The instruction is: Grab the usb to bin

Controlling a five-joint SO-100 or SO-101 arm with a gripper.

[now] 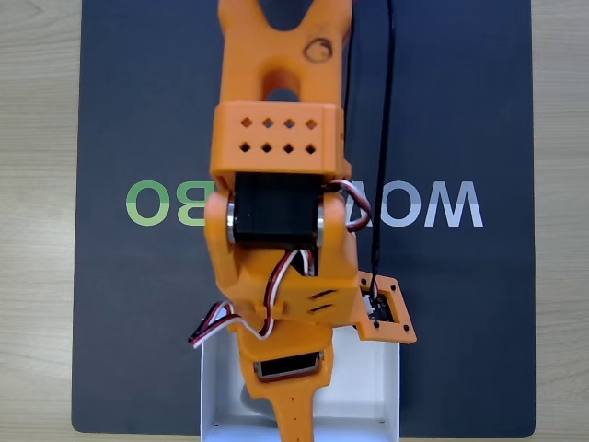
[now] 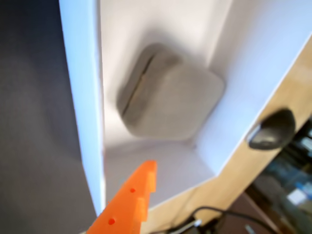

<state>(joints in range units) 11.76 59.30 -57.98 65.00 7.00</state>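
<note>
In the wrist view the usb (image 2: 170, 97), a small flat grey block with rounded corners, lies inside the white bin (image 2: 83, 73). It rests flat on the bin's floor near a wall and looks blurred. One orange finger (image 2: 131, 200) enters from the bottom edge, short of the usb and not touching it, with nothing against it. In the fixed view the orange arm reaches down the middle of the picture. Its gripper (image 1: 287, 419) hangs over the bin (image 1: 391, 387) at the bottom edge and covers only the middle of the bin's inside.
The bin stands at the near edge of a dark mat (image 1: 460, 110) with white and green lettering, on a light wooden table (image 1: 37, 184). A black cable (image 1: 382, 138) runs along the arm. Beyond the bin lies a dark rounded object (image 2: 273, 129) on the wood.
</note>
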